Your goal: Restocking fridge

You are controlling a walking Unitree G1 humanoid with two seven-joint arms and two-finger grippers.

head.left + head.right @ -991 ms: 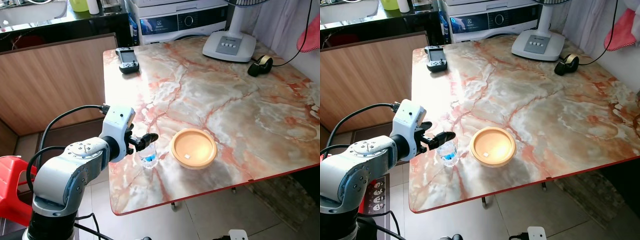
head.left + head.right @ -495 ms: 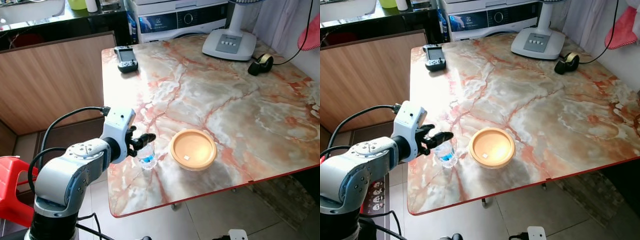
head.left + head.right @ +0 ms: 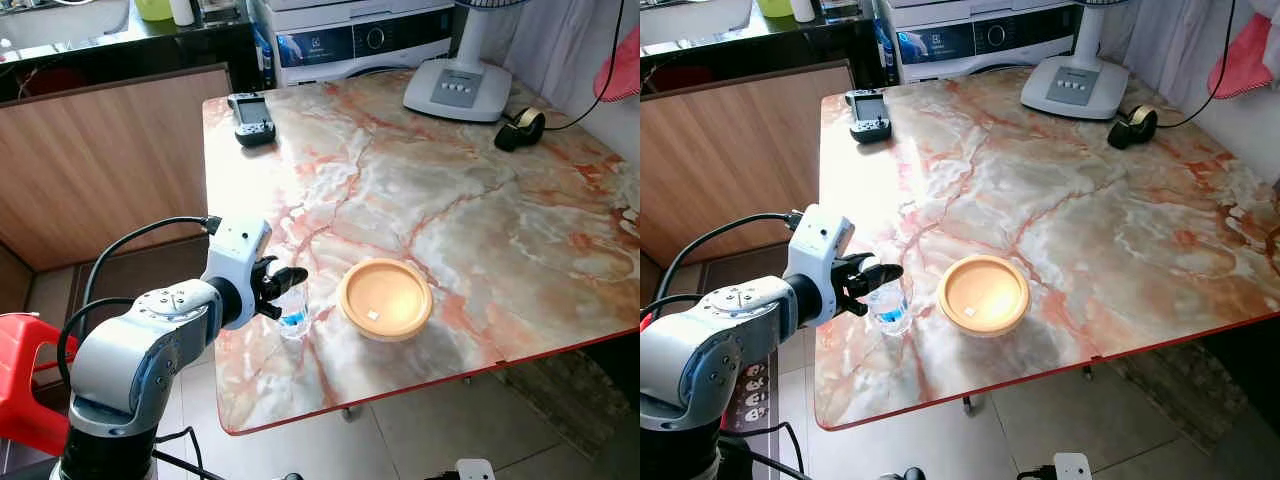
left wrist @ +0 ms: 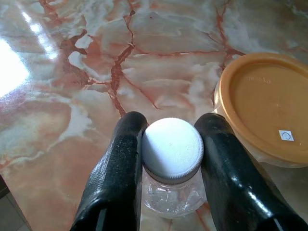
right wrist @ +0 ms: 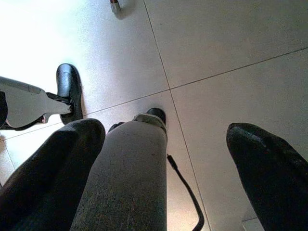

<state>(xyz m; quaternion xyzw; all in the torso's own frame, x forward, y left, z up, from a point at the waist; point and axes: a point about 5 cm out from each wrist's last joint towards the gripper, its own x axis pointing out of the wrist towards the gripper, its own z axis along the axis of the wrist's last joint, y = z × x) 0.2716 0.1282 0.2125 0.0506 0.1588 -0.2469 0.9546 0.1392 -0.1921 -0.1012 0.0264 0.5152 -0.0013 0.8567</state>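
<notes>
A rounded silver-grey left arm [image 3: 140, 350] is seen, capped by a white wrist block, with black cables [image 3: 120, 250] looped behind. Glossy black fingers [image 4: 115, 178] are shown, thick and tapering.

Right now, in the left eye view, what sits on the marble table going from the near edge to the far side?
Small water bottle in the left claw → orange-lidded container → black tape dispenser → black handheld controller → white fan base.
</notes>
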